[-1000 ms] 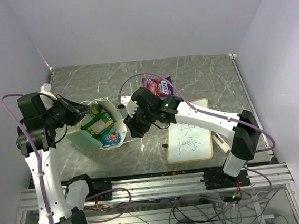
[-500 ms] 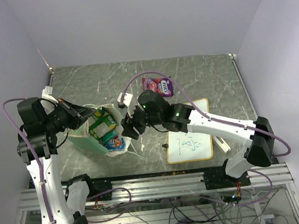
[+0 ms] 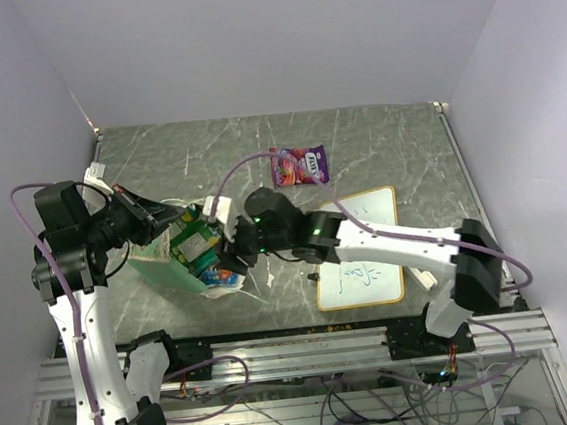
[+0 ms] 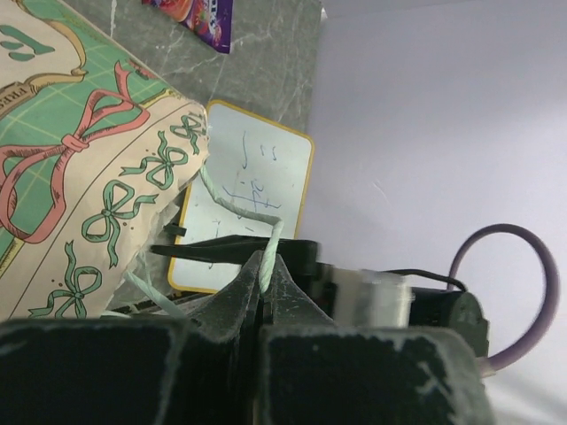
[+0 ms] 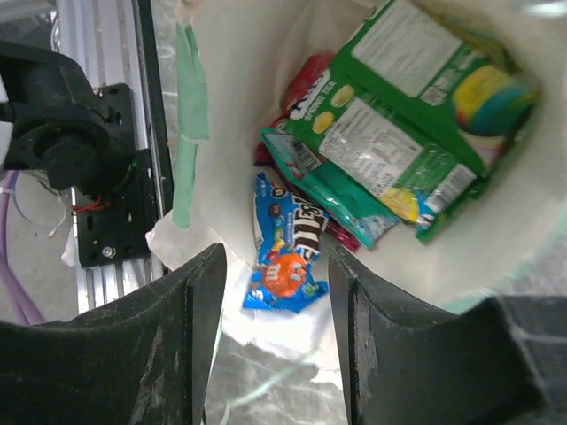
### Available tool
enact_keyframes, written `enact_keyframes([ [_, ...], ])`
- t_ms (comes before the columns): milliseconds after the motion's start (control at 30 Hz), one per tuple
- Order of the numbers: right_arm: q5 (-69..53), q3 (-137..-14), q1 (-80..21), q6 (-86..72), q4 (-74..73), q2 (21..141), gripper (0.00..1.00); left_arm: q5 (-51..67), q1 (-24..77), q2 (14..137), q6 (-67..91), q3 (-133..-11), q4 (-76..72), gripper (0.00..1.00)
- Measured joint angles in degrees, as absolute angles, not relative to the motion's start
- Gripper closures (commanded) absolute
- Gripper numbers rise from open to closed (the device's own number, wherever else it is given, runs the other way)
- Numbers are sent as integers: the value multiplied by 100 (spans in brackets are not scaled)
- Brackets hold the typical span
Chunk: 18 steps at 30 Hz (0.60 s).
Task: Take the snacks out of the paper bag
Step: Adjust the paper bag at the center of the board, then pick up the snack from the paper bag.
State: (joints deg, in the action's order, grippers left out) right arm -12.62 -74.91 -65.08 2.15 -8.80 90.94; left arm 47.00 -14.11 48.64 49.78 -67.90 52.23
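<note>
The paper bag lies tilted with its mouth facing right, its green bow-patterned side showing in the left wrist view. My left gripper is shut on the bag's thin string handle and holds the upper edge up. Snacks lie inside on the cream lining: green packets, a red one and a blue candy packet. My right gripper is open at the bag's mouth, its fingers either side of the blue packet and clear of it. A purple snack packet lies on the table outside the bag.
A white whiteboard with writing lies right of the bag, partly under my right arm. A small white block sits by its right edge. The aluminium rail runs along the near table edge. Grey walls close in the sides.
My right gripper has moved left to the bag's mouth, its jaws staying apart. The bag has tipped and shifted slightly. My left gripper still grips the handle.
</note>
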Motion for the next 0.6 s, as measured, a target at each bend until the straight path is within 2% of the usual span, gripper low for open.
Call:
enact_keyframes([
  [200,-913,-7583,-6866,180,-742,9904,46,4768,-1411,5000,4814,-6807,5347,93],
  [600,316,-7529,-7057,419,-679,10416,42,4831,-1411,5275,4421,-7105,5693,93],
])
